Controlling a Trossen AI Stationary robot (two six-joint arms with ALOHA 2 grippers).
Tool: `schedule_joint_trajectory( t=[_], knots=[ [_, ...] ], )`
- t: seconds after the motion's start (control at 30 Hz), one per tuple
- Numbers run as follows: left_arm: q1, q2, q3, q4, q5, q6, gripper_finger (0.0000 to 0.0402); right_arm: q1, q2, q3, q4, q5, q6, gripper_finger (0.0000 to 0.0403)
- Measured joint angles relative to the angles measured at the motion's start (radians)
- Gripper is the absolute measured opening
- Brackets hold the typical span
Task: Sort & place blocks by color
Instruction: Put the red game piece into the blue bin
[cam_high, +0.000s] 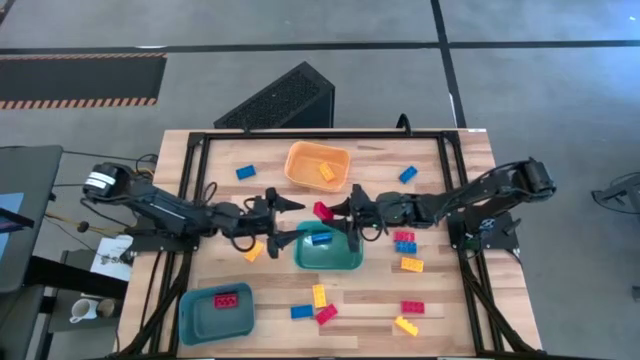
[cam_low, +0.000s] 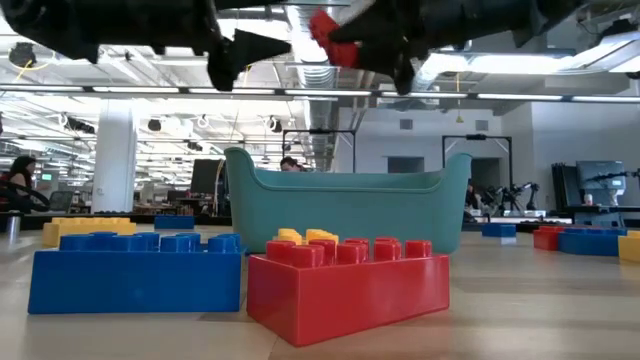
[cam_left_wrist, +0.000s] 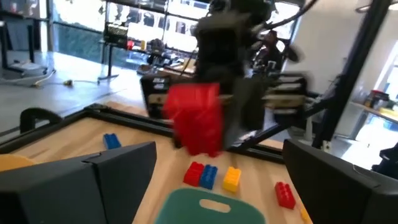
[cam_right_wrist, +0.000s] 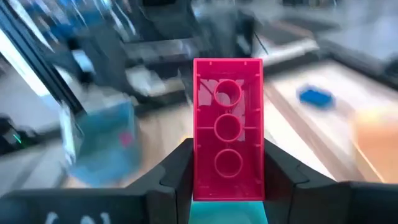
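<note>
— So where had the right gripper (cam_high: 347, 208) got to?

— Up in the air at the middle of the wooden table (cam_high: 450, 300), between the orange rectangular plastic bin (cam_high: 318, 165) on the far side and the teal rectangular plastic bin (cam_high: 328, 250) on the near side. Its fingers were closed against the long sides of a red studded plastic brick (cam_right_wrist: 227, 127), whose hollow underside faced the wrist camera.

— And the left gripper (cam_high: 288, 204)?

— It hung at about the same height, just to the left of the held brick and pointing at it. Its two dark fingers (cam_left_wrist: 93, 180) stood wide apart and held nothing.

— Where were the other bricks?

— One yellow brick (cam_high: 327, 172) lay in the orange bin and one blue brick (cam_high: 320, 239) in the teal bin. A red brick (cam_high: 227, 299) sat in the blue rectangular plastic bin (cam_high: 216, 312) at the near left. A blue brick (cam_high: 246, 172) lay loose on the far left and another blue one (cam_high: 407, 175) on the far right. Right of the teal bin lay a red and blue pair (cam_high: 405, 241) with a yellow brick (cam_high: 411, 264) near them. Along the near edge were more loose bricks, among them a blue brick (cam_low: 135, 270) and a red brick (cam_low: 347, 285) side by side, closest to the low camera.
</note>
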Motion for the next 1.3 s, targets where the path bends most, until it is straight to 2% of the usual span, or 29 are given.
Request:
schedule_joint_trajectory(
  t=[0.37,0.63,0.8,1.07,1.3],
  knots=[
    [0.057,0.115,0.027,0.092,0.045,-0.066,0.0339,0.021,0.067,0.002,0.064,-0.001,0.000,0.0156],
    [0.059,0.117,0.027,0.124,0.099,-0.039,0.0339,0.039,0.092,-0.002,0.150,-0.073,0.002,0.0152],
    [0.058,0.117,0.028,0.137,0.143,-0.037,0.0339,0.057,0.098,0.000,0.184,-0.078,0.002,0.0163],
    [0.044,0.117,0.031,0.162,0.200,-0.033,0.0339,0.061,0.097,0.000,0.196,-0.084,0.001,0.0153],
    [0.011,0.117,0.091,0.118,0.222,-0.005,0.0339,0.067,0.097,0.000,0.211,-0.083,-0.001,0.0164]
  ],
)
